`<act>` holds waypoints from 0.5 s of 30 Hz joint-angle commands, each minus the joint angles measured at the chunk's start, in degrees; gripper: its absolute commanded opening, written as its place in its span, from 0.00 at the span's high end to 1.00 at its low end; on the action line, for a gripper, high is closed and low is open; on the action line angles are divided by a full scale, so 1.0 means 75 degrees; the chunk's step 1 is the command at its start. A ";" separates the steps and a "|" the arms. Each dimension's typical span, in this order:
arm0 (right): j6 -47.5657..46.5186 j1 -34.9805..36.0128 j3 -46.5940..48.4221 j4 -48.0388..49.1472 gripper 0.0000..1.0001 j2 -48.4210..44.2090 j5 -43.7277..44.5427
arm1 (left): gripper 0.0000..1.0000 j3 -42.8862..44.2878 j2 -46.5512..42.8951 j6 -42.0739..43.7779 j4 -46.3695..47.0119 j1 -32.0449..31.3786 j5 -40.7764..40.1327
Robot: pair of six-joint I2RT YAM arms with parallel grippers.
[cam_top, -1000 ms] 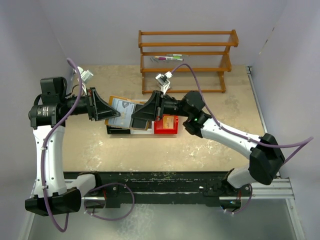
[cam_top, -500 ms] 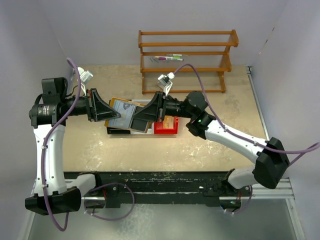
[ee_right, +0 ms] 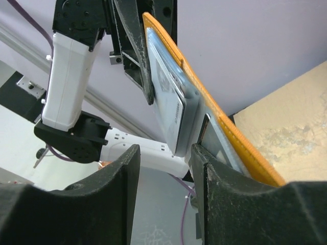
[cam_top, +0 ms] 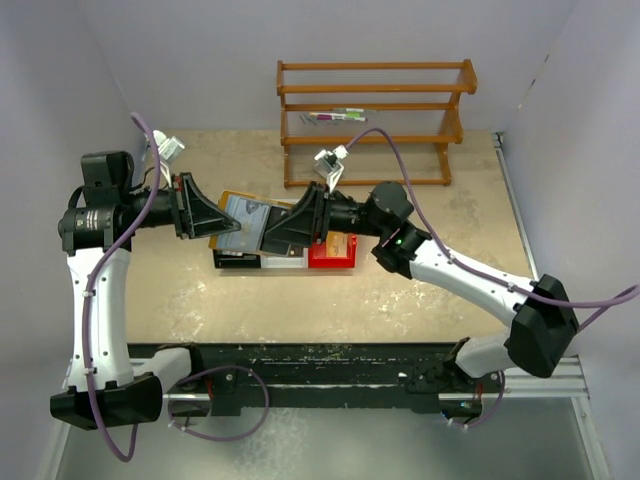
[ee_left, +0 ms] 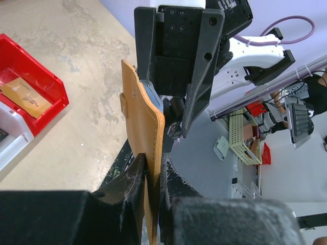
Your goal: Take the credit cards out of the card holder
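Two arms meet above the bench (cam_top: 400, 290). The left gripper (ee_left: 152, 178) clamps the limp card holder (ee_left: 145, 127) by one edge. The right gripper (ee_right: 163, 158), jaws parted, straddles a thin, stiff, slick card (ee_right: 171, 97), probably best pinched at its exposed end.

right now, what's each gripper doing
left gripper: shut on the card holder
right gripper: open, fingers either side of a card, not clamped
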 commanded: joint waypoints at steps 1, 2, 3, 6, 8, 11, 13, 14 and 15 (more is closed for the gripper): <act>-0.0051 -0.0015 0.0289 0.0205 0.51 0.0125 0.0151 | 0.99 0.0109 -0.0201 -0.0533 0.0613 -0.0023 0.0489; 0.0026 -0.0020 0.0283 0.0323 0.51 0.0165 0.0121 | 0.99 0.0106 -0.0206 -0.0557 0.0640 -0.0023 0.0489; 0.0103 -0.0021 0.0291 0.0444 0.51 0.0207 0.0096 | 0.99 0.0087 -0.0199 -0.0553 0.0653 -0.0023 0.0489; 0.0314 -0.0004 0.0416 0.0787 0.54 0.0341 0.0004 | 0.99 0.0003 -0.0171 -0.0560 0.0667 -0.0023 0.0460; 0.0458 0.0002 0.0543 0.0983 0.57 0.0464 -0.0087 | 0.99 -0.0059 -0.0147 -0.0540 0.0687 -0.0023 0.0411; 0.0675 0.0003 0.0676 0.1249 0.63 0.0664 -0.0155 | 0.99 -0.0135 -0.0117 -0.0483 0.0679 -0.0023 0.0372; 0.0774 0.0008 0.0698 0.1403 0.70 0.0757 -0.0194 | 0.99 -0.0180 -0.0099 -0.0459 0.0673 -0.0023 0.0373; 0.0806 0.0003 0.0687 0.1454 0.75 0.0776 -0.0223 | 0.99 -0.0182 -0.0097 -0.0440 0.0669 -0.0026 0.0346; 0.0860 0.0003 0.0651 0.1489 0.81 0.0792 -0.0276 | 0.99 -0.0177 -0.0093 -0.0388 0.0636 -0.0023 0.0332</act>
